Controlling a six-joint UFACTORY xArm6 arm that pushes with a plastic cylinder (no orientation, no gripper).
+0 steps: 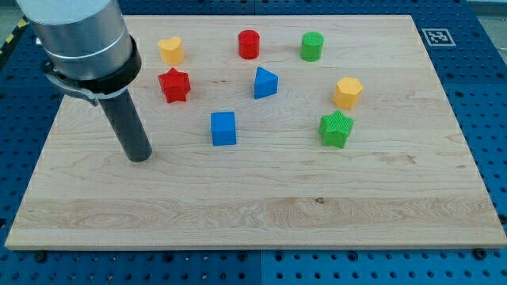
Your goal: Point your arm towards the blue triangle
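The wooden bench carries eight blocks. My tip rests at the view's left; it is a bare rod, so there is no pincer to hold anything. The blue triangle lies well apart, up and right, beyond the blue cube and red star.

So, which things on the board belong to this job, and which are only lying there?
Belong to the job:
blue triangle
my tip, at the view's left, apart from every block

Only lying there:
blue cube
red star
red cylinder
yellow heart
green cylinder
yellow hexagon
green star
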